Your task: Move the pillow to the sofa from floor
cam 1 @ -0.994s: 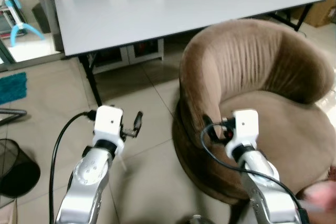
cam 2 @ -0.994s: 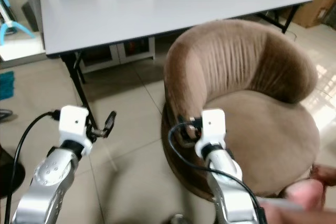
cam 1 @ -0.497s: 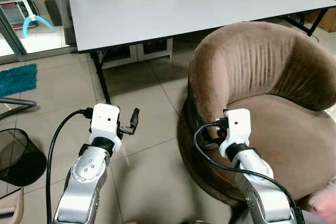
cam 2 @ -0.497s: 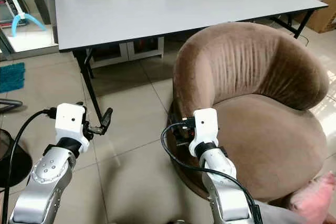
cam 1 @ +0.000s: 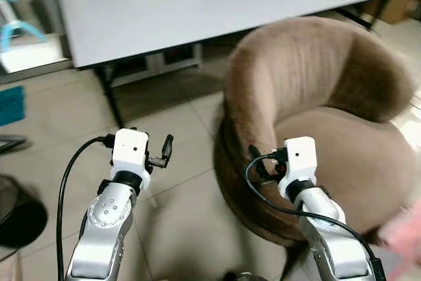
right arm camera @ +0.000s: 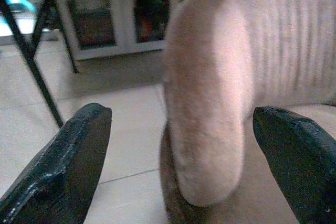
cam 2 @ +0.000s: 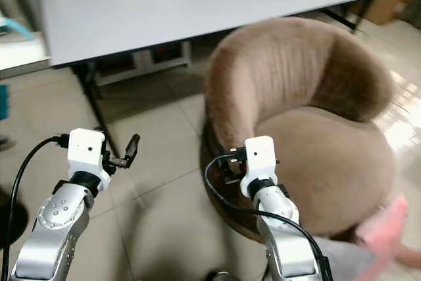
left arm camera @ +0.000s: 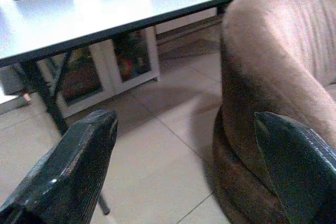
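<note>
Pillow [cam 2: 385, 231]: pink blur at your 4 o'clock, low beside the sofa [cam 1: 329, 116]. Left tool [left arm camera: 173, 171] and right tool [right arm camera: 178, 156] both spread, empty, aimed at 12. Risk: the picture is blurred; reach now and you may hit the sofa arm.

Right hand [right arm camera: 184, 156] fingers [right arm camera: 68, 166] spread wide, empty; brown sofa [right arm camera: 226, 93] arm between.

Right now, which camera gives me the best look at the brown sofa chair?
The right eye view: the sofa chair sits nearly whole in it, back, seat and base, though slightly blurred. The left eye view cuts off its right side. The left wrist view catches one curved side and the base; the right wrist view shows the near armrest edge close up.
</note>
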Robot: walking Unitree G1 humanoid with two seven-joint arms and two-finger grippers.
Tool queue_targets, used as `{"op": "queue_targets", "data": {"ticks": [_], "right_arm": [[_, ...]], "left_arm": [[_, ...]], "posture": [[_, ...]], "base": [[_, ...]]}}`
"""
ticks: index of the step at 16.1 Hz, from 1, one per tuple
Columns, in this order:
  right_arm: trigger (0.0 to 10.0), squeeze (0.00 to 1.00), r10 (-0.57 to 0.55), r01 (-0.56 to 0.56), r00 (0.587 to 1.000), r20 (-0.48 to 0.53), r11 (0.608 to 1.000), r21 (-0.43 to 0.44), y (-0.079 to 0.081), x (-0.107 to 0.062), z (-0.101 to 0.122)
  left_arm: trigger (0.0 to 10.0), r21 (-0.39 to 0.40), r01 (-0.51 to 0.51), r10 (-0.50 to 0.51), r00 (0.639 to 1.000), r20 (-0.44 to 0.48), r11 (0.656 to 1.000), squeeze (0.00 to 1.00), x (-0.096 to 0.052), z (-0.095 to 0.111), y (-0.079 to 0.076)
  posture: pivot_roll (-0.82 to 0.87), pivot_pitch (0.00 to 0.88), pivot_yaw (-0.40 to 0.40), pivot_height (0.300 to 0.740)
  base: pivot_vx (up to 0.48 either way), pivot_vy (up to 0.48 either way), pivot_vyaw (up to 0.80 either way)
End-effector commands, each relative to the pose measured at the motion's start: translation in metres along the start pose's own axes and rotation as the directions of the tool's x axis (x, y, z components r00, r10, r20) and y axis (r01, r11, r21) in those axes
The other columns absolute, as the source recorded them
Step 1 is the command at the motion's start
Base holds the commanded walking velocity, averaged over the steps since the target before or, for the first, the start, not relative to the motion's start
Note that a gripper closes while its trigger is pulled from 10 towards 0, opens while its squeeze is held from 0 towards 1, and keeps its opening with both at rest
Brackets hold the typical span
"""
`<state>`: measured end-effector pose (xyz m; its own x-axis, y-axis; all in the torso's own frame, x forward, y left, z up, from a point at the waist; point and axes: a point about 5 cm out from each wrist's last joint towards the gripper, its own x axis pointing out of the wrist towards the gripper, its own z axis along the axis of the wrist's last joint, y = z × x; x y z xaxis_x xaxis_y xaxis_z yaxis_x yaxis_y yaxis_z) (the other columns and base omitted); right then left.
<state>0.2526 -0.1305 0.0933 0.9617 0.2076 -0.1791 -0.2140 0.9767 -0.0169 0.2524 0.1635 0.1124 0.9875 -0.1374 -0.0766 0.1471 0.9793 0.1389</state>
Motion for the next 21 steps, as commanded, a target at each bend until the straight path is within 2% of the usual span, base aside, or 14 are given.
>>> {"op": "queue_targets", "data": {"ticks": [1, 5, 13, 14, 16, 21], "right_arm": [[10.0, 0.0, -0.027, 0.027, 1.0, 0.002, 1.0, -0.005, -0.004, -0.004, 0.004], [10.0, 0.0, -0.097, 0.098, 0.995, -0.019, 0.995, 0.005, -0.01, -0.011, 0.009], [10.0, 0.0, -0.11, 0.11, 0.993, -0.035, 0.994, 0.001, -0.01, -0.01, 0.011], [10.0, 0.0, -0.107, 0.107, 0.994, -0.035, 0.994, -0.005, -0.009, -0.01, 0.012], [10.0, 0.0, -0.084, 0.084, 0.996, -0.022, 0.996, -0.03, -0.007, -0.01, 0.013], [10.0, 0.0, -0.064, 0.064, 0.998, -0.028, 0.998, -0.028, -0.005, -0.01, 0.013]], "left_arm": [[10.0, 0.017, 0.009, -0.009, 1.0, 0.0, 1.0, 0.0, 0.001, 0.0, 0.002], [10.0, 0.041, 0.045, -0.046, 0.999, 0.018, 0.998, 0.0, 0.004, 0.003, 0.005], [10.0, 0.042, 0.057, -0.058, 0.998, 0.027, 0.998, 0.0, 0.003, 0.005, 0.008], [10.0, 0.004, 0.048, -0.048, 0.999, 0.006, 0.999, 0.0, 0.002, 0.002, 0.01], [10.0, 0.021, 0.036, -0.036, 0.999, 0.032, 0.999, 0.0, 0.003, 0.004, 0.013], [10.0, 0.038, 0.03, -0.032, 0.999, 0.041, 0.999, 0.0, 0.004, 0.006, 0.016]], "posture": [[0.0, 0.039, -0.001, 0.74], [-0.01, 0.053, 0.014, 0.74], [-0.01, 0.064, 0.015, 0.74], [-0.01, 0.067, 0.015, 0.74], [-0.01, 0.067, 0.015, 0.74], [-0.01, 0.064, 0.014, 0.74]], "base": [[0.0, 0.0, -0.76], [0.0, -0.079, -0.76], [0.0, -0.48, -0.77], [0.0, 0.0, -0.77], [0.0, 0.0, -0.38], [0.0, 0.437, -0.15]]}}
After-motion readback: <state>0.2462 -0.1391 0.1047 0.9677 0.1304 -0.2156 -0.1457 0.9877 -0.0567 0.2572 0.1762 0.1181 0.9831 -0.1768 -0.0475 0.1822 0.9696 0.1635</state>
